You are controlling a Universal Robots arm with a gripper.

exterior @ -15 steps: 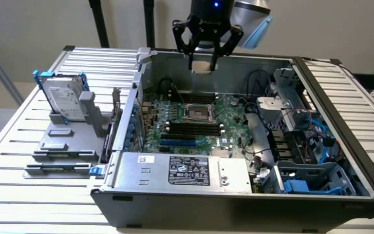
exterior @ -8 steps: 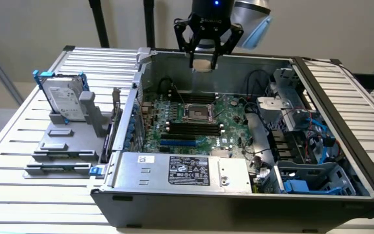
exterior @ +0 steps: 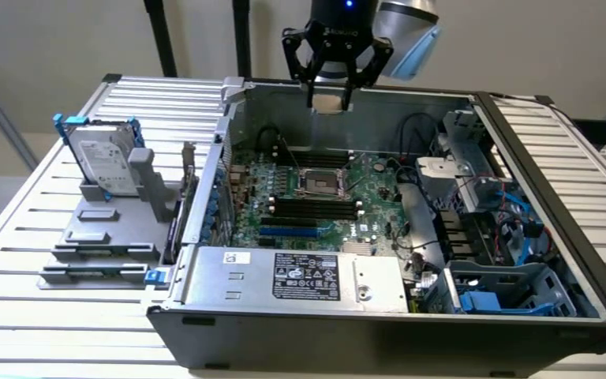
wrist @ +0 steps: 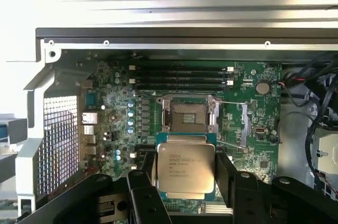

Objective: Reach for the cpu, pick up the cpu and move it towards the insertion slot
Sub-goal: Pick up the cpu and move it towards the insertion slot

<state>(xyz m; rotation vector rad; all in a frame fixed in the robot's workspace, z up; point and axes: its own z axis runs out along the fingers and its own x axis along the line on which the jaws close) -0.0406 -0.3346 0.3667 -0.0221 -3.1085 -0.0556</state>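
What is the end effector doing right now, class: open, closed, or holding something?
End effector: closed on the cpu, held above the open computer case, over the insertion slot.

Robotics lab or assembly workshop: opened computer case point(exterior: 387, 316) on slatted metal surface point(exterior: 29, 237), grey fixture point(exterior: 114, 229), plain walls.

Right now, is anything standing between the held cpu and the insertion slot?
Nothing visible. The fingers hold the cpu above the open case, and the insertion slot on the board lies uncovered, its dark centre exposed.
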